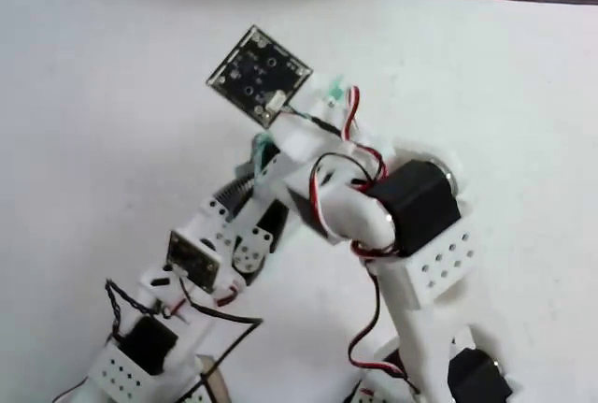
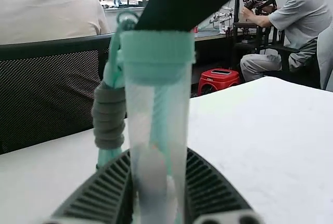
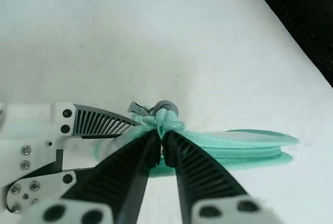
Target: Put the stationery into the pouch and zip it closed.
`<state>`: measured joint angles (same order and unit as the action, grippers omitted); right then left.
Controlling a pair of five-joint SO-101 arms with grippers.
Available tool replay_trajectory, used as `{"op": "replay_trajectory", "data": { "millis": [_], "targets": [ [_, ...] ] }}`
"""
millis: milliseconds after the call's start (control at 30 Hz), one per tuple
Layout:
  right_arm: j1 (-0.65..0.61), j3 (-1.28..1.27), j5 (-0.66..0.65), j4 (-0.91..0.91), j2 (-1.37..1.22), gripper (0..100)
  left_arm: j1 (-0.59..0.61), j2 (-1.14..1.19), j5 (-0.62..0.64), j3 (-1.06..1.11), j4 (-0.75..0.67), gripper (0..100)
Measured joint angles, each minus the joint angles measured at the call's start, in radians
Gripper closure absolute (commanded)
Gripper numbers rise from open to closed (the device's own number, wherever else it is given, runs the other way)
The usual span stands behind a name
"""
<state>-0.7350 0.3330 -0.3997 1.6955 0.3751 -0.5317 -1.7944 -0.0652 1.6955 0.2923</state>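
Observation:
The pouch [image 2: 156, 83] is clear plastic with a mint-green zip edge, and my left gripper [image 2: 156, 185] is shut on one end of it. A pale shape shows through its wall; I cannot tell what it is. A grey cord pull [image 2: 109, 117] hangs beside the zip. In the right wrist view the pouch [image 3: 244, 143] is held up above the white table. My right gripper [image 3: 162, 136] is shut on the zip pull at the pouch's end, close to the left gripper's ribbed finger [image 3: 99, 121]. In the high view, mint bits of the pouch [image 1: 332, 92] peek out from under the two arms.
Both arms meet over the middle of the white table [image 1: 112, 94]; the right arm's camera board [image 1: 259, 74] is beyond the grippers. A black mesh chair [image 2: 47, 89] stands past the far table edge. Open table lies to the left and right.

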Motion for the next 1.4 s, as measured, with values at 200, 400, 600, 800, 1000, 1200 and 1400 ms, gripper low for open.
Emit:
{"op": "replay_trajectory", "data": {
  "millis": [200,400,600,800,1000,1200,1400],
  "targets": [
    [-0.038,0.003,0.003,0.005,0.0,98.0,0.0,0.009,0.0,0.0,0.0,98],
    [-0.043,0.003,0.003,0.006,0.0,97.1,0.0,0.012,0.0,0.0,0.0,98],
    [-0.018,0.064,0.1,0.014,0.008,69.8,-0.002,0.012,-0.002,0.0,0.0,98],
    [0.083,0.288,0.13,0.014,0.192,73.4,-0.002,0.014,-0.006,0.0,0.0,98],
    [0.284,0.181,0.121,0.015,0.341,74.4,0.023,0.014,-0.006,-0.008,0.006,98],
    [0.562,-0.189,0.121,-0.018,0.361,74.4,0.173,0.018,-0.028,-0.158,0.167,98],
    [0.692,-0.582,0.118,-0.155,0.474,74.4,0.218,0.018,-0.315,-0.221,0.175,98]
  ]
}}
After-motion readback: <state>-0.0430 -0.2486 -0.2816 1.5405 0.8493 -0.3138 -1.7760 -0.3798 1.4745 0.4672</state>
